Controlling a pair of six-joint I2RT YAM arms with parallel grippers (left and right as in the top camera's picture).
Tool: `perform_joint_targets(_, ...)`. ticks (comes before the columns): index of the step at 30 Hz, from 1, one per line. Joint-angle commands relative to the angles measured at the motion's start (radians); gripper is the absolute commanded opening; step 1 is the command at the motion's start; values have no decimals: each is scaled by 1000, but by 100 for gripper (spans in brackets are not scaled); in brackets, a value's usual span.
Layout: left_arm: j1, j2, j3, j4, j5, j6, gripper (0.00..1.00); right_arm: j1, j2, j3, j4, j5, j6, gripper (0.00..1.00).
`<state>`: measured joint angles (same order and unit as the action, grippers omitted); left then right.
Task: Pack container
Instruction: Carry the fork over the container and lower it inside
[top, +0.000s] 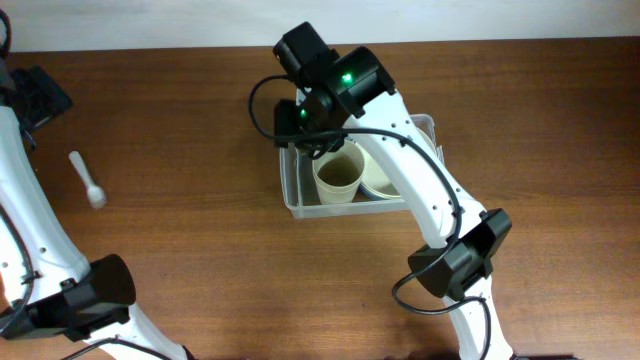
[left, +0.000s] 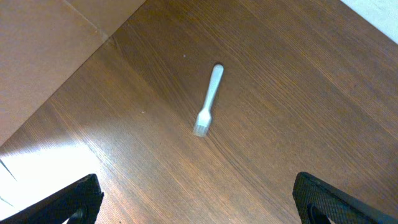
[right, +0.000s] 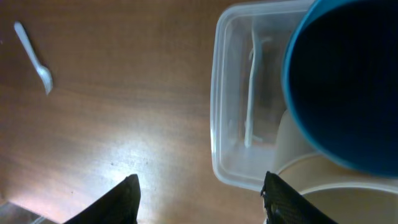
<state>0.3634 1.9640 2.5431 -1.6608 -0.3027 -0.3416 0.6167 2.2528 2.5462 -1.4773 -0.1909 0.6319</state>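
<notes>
Fork (left: 208, 101): white plastic, loose on tabletop (left: 311, 93), well left of container (top: 295, 188), which sits mid-tabletop holding a cream bowl (top: 340, 178). Left end effector (left: 199, 208): nearer, spread wide, empty, above the fork; fork's long axis crosses its finger line. Right end effector (right: 202, 199): spread, empty, over container.

Overhead: the right arm (top: 420, 190) covers the container's (top: 298, 203) far rim and a blue cup (top: 376, 187). Right wrist: the blue cup (right: 342, 81), blurred, is cut by the top and right edges, and the cream bowl (right: 323, 186) by the bottom edge. In the wrist views the right gripper (right: 200, 180) and left gripper (left: 196, 180) show finger ends only.
</notes>
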Motion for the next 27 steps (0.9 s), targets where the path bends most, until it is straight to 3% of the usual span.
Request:
perform_joint_targets(1,6,11,-8,-1,0,-13,100,-8,-3,3,50,11,-43,59)
perform_joint_targets(9,6,11,-8,-1,0,-13,100,-46,-23,104,129,32,-60,62)
perform_joint_targets(16,6,11,-8,-1,0,-13,100,-192,-42,237,97,48,-79,67)
perform_joint_targets(24,6,11,-8,-1,0,-13,100,-563,-42,346,-101,150,-77,99)
perform_joint_targets(27,6,11,-8,-1,0,-13,100,-703,-40,343,-195,208,-78,99)
